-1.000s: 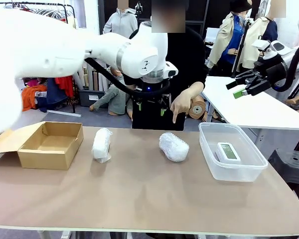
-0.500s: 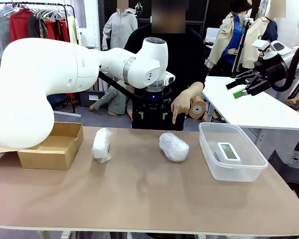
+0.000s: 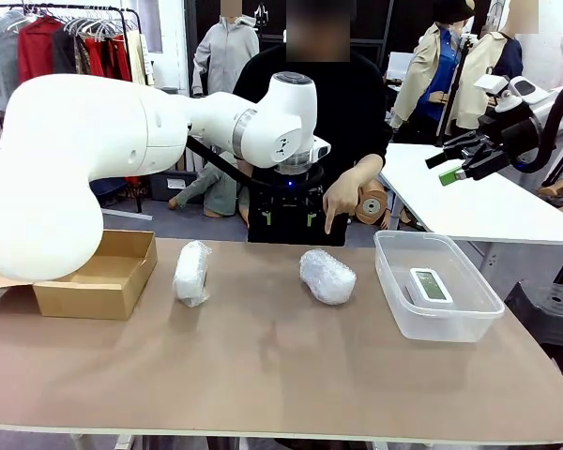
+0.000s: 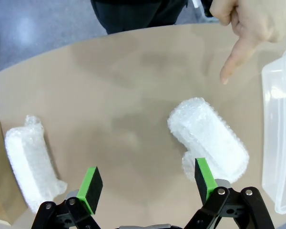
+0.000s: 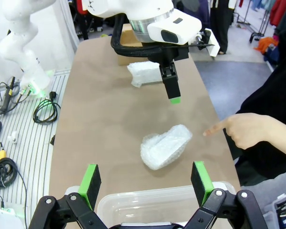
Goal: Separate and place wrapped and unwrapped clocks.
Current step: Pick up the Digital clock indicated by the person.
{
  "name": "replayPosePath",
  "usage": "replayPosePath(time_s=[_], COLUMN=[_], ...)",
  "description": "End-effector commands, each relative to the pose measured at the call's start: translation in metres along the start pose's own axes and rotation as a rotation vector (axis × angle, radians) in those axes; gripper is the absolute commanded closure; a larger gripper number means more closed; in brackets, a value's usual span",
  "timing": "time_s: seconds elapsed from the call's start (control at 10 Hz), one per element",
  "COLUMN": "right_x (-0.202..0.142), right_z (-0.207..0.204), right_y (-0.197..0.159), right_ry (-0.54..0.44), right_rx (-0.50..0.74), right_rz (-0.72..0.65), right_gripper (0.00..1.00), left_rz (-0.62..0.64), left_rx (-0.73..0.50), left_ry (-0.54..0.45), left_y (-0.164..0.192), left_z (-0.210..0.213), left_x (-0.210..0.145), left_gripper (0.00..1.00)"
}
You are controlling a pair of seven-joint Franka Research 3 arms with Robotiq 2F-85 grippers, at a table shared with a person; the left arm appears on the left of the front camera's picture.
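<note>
Two wrapped clocks lie on the brown table: one (image 3: 191, 272) near the cardboard box, one (image 3: 327, 276) in the middle. The unwrapped clock (image 3: 430, 285), white with a grey screen, lies in the clear tub (image 3: 394, 291). My left gripper (image 3: 288, 217) hangs open above the table's far edge. In the left wrist view its fingers straddle bare table between the wrapped clocks (image 4: 31, 162) (image 4: 207, 138). A person's hand (image 3: 338, 199) points down at the middle one. My right gripper (image 3: 443, 169) is open, high at the right. The right wrist view looks down on that clock (image 5: 165, 145).
An open cardboard box (image 3: 98, 272) stands at the table's left, partly behind my left arm. The person stands at the far edge. The tub's rim (image 5: 157, 200) lies just under my right gripper (image 5: 145, 183). A second table is behind on the right.
My left arm's big upper link has swung down and right, now covering part of the box. Its gripper has shifted slightly lower. The right arm and the pointing hand stay put.
</note>
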State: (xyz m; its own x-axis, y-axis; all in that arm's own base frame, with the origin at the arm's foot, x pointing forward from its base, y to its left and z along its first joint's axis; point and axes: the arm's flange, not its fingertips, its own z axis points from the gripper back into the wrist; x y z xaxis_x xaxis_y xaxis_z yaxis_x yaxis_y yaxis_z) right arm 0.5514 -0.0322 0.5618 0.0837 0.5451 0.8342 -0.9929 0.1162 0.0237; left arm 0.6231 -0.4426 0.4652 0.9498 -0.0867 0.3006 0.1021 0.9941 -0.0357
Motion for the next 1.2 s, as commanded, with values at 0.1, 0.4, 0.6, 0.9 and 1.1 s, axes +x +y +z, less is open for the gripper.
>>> replayPosePath(time_s=[0.1,0.4,0.6,0.9,1.1], right_x=[0.001,0.001,0.001,0.001,0.001], right_z=[0.001,0.001,0.001,0.001,0.001], right_y=[0.0,0.0,0.0,0.0,0.0], right_ry=[-0.003,-0.003,-0.003,-0.003,-0.003], right_rx=[-0.002,-0.002,-0.002,-0.002,-0.002], right_rz=[0.003,0.003,0.003,0.003,0.003], right_gripper=[0.0,0.0,0.0,0.0,0.0], left_rz=[0.067,0.067,0.115,0.16,0.216], left_rx=[0.024,0.01,-0.031,-0.094,-0.123], left_ry=[0.061,0.091,0.026,0.039,0.094], left_y=[-0.013,-0.052,-0.068,-0.09,-0.108], left_z=[-0.001,-0.003,-0.009,-0.025,-0.034], left_x=[-0.001,-0.004,-0.001,0.007,0.008], left_gripper=[0.0,0.0,0.0,0.0,0.0])
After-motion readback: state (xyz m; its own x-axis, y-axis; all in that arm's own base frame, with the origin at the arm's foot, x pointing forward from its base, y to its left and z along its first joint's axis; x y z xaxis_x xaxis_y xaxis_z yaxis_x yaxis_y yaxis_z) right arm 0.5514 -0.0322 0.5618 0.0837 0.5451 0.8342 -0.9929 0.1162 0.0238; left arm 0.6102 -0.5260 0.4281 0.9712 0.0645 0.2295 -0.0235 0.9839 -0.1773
